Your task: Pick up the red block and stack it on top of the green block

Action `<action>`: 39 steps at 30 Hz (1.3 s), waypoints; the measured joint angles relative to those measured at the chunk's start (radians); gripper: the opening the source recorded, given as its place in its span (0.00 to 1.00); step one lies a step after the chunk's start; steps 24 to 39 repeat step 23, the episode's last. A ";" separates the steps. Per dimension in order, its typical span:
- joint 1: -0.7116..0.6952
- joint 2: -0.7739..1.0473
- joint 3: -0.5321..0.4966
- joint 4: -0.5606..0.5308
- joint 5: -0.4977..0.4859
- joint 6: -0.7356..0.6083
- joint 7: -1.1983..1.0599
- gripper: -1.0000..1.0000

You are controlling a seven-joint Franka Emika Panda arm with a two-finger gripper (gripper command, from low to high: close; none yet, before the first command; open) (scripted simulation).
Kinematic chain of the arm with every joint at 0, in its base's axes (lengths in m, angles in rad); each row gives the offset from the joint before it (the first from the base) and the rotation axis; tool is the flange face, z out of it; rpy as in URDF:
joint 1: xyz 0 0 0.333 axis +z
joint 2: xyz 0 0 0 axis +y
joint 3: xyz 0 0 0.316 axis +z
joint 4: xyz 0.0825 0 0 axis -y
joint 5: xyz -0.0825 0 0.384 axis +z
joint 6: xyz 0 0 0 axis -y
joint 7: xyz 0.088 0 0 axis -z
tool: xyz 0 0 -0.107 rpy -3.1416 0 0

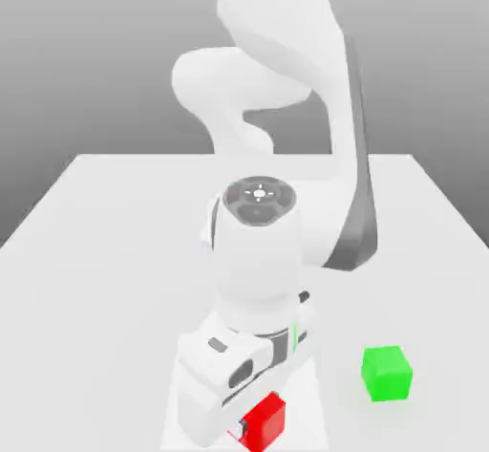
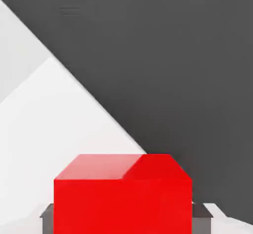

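The red block (image 1: 265, 421) sits at the tip of my gripper (image 1: 244, 429), near the front edge of the white table (image 1: 115, 249). From the hand camera, the red block (image 2: 122, 193) lies between the two dark fingers (image 2: 47, 216), which press against its opposite sides, so the gripper (image 2: 123, 217) is shut on it. The hand is turned about its upright axis, not tilted. I cannot tell whether the block is off the table. The green block (image 1: 387, 374) rests on the table toward the exterior view's right of the red one, apart from it and untouched.
The arm's white body (image 1: 256, 269) rises over the middle of the table, behind the gripper. The table's front edge runs close to the red block. The hand camera catches the table's edge (image 2: 99, 104) against a dark background.
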 joint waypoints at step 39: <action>0.227 -0.182 0.171 -0.150 -0.198 -0.022 -0.365 1.00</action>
